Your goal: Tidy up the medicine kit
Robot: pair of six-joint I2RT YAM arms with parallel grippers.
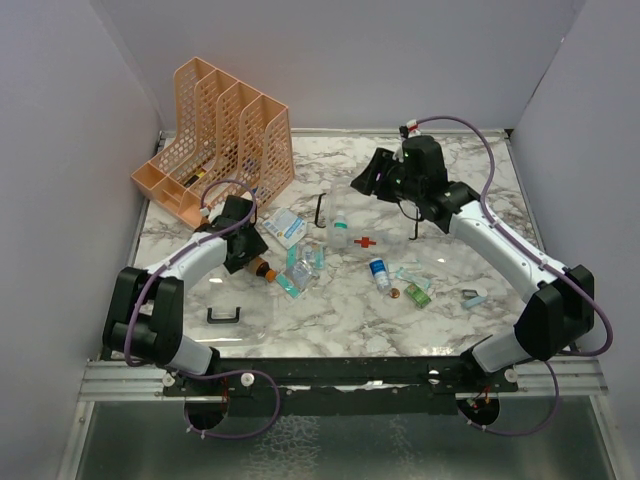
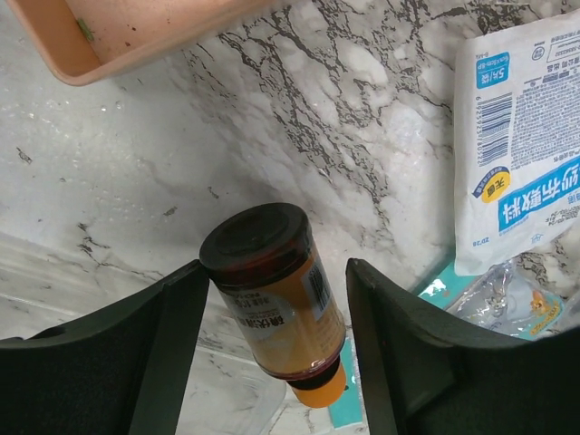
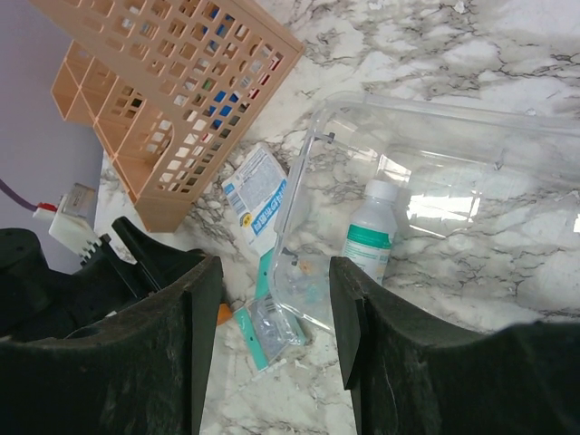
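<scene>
The medicine kit, a clear box with a red cross and a black handle, stands open mid-table; its clear wall shows in the right wrist view. A white bottle with a green label stands in it. My left gripper is open, its jaws on either side of an amber bottle with an orange cap left of the kit. My right gripper is open and empty, raised above the kit.
An orange mesh file rack stands at the back left. A white-blue packet, teal packets, a blue-capped vial and a green box lie about. A black-handled clear piece lies front left.
</scene>
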